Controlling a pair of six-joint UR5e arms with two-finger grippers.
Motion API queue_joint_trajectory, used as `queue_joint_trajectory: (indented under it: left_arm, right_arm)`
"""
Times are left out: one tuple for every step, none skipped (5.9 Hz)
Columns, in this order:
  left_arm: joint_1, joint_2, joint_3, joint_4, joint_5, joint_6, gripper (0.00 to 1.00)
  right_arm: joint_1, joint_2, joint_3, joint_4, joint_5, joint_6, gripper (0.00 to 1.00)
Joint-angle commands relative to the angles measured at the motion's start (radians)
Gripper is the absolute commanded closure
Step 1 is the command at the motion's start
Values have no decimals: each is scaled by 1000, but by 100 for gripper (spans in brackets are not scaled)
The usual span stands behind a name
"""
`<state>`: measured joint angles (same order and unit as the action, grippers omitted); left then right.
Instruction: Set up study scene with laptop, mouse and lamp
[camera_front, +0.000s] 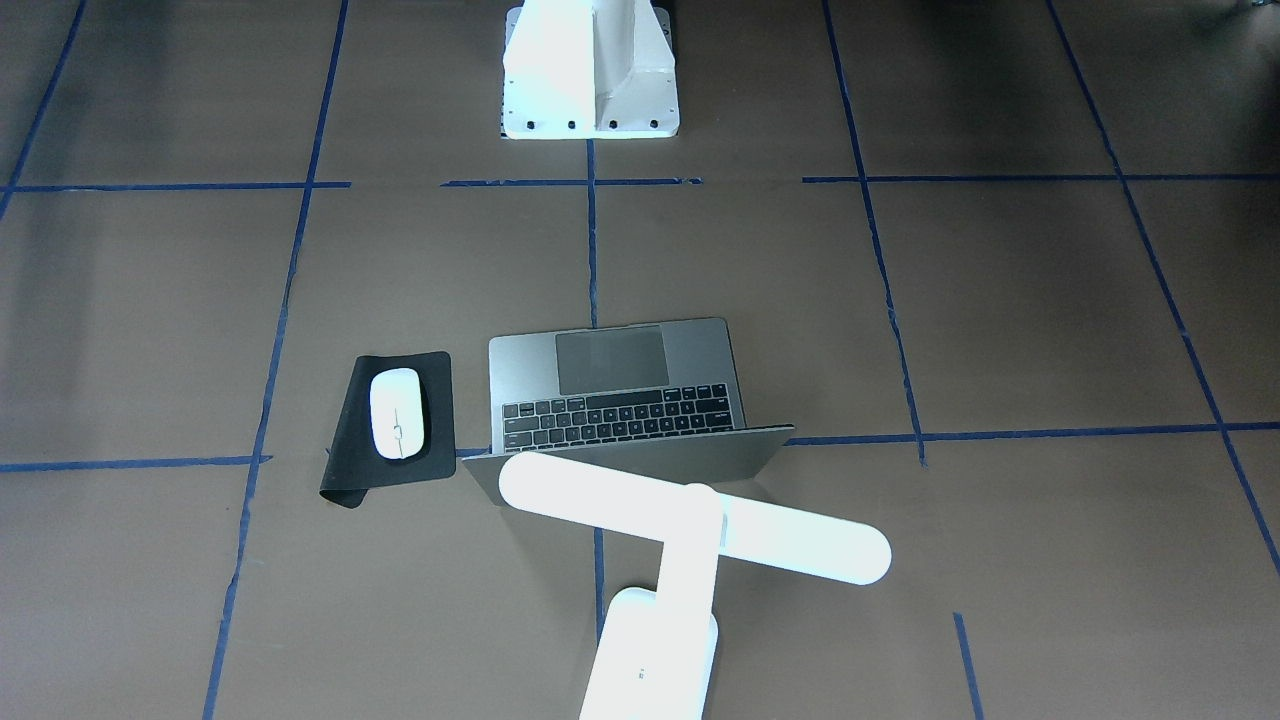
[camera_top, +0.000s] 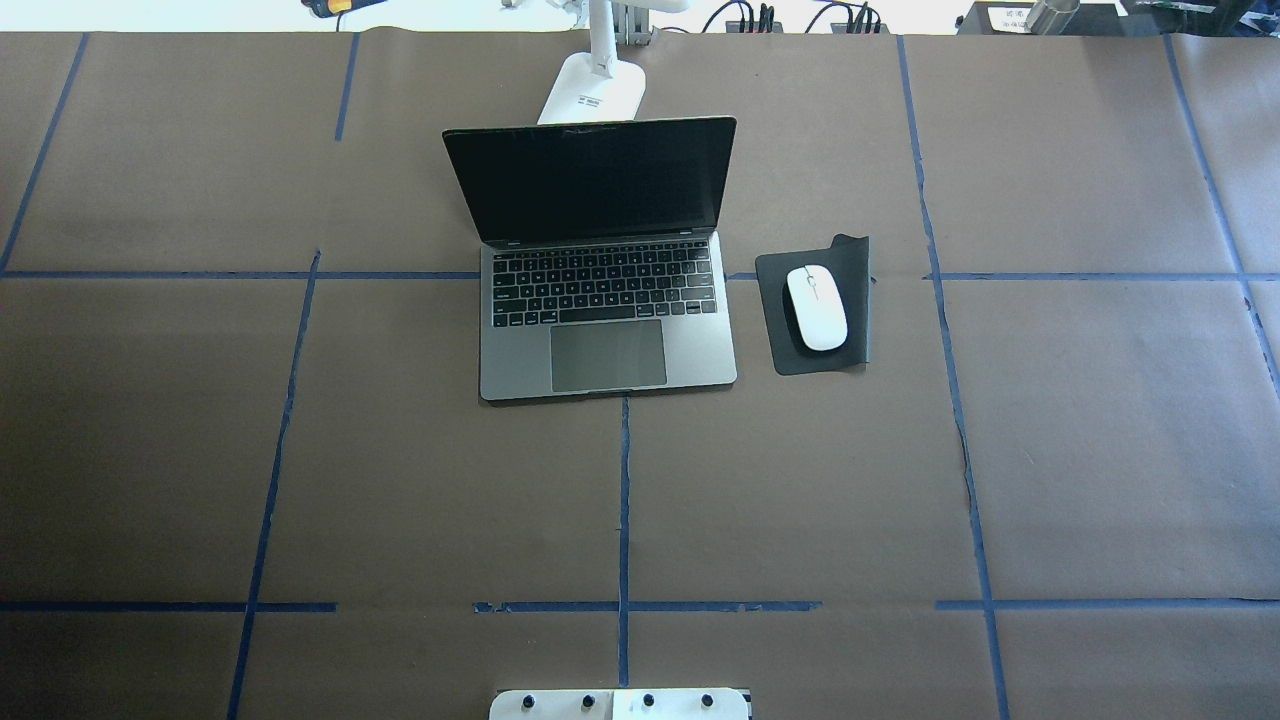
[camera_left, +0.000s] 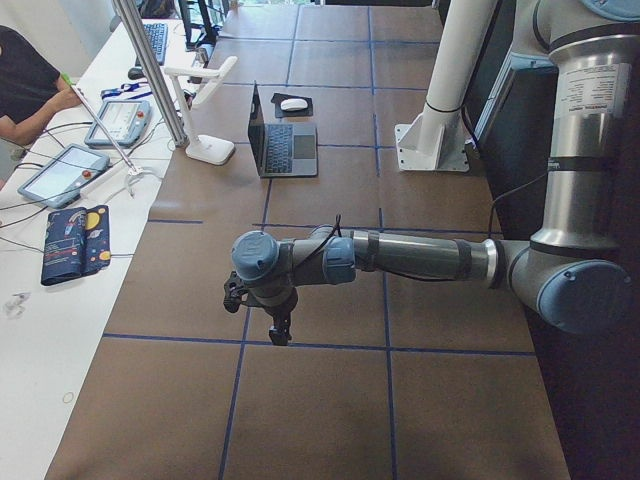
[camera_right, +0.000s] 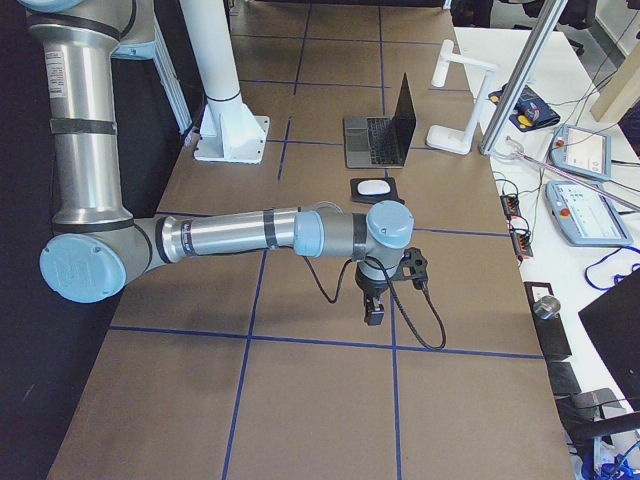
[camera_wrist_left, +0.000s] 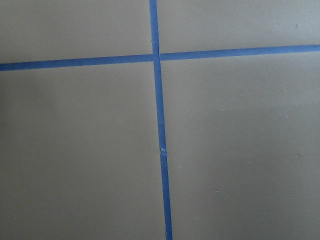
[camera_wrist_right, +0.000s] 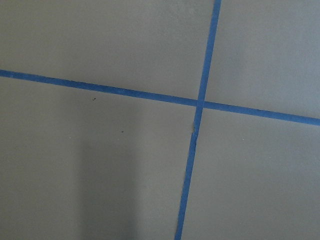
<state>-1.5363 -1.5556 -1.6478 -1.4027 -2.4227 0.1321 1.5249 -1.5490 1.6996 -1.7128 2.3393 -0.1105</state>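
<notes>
The grey laptop (camera_top: 607, 345) stands open in the far middle of the table, screen dark. The white mouse (camera_top: 816, 307) lies on a black mat (camera_top: 850, 345) just right of it. The white lamp (camera_front: 690, 520) stands behind the laptop's lid, its bar head over the lid's top edge. My left gripper (camera_left: 280, 335) hangs over bare table at the left end, far from the laptop. My right gripper (camera_right: 374, 315) hangs over bare table at the right end. Both show only in the side views, so I cannot tell if they are open or shut.
The white bolted pedestal (camera_front: 590, 70) stands at the robot's side of the table. Blue tape lines cross the brown table cover. A side bench with tablets and cables (camera_left: 60, 175) and a seated person (camera_left: 25, 75) lie beyond the far edge.
</notes>
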Motion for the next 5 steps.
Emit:
queue_joint_trajectory:
  left_arm:
    - [4, 0, 6, 1, 4, -2, 0]
    - [4, 0, -1, -1, 5, 6, 0]
    - [2, 21, 11, -68, 14, 6, 0]
    - [2, 40, 17, -109, 27, 4, 0]
    - [4, 37, 16, -110, 57, 1, 0]
  right_arm:
    - [0, -3, -3, 1, 0, 0, 0]
    - [0, -3, -3, 1, -2, 0, 0]
    - [1, -6, -3, 1, 0, 0, 0]
    - [0, -8, -6, 2, 0, -2, 0]
    - [-2, -7, -8, 4, 0, -2, 0]
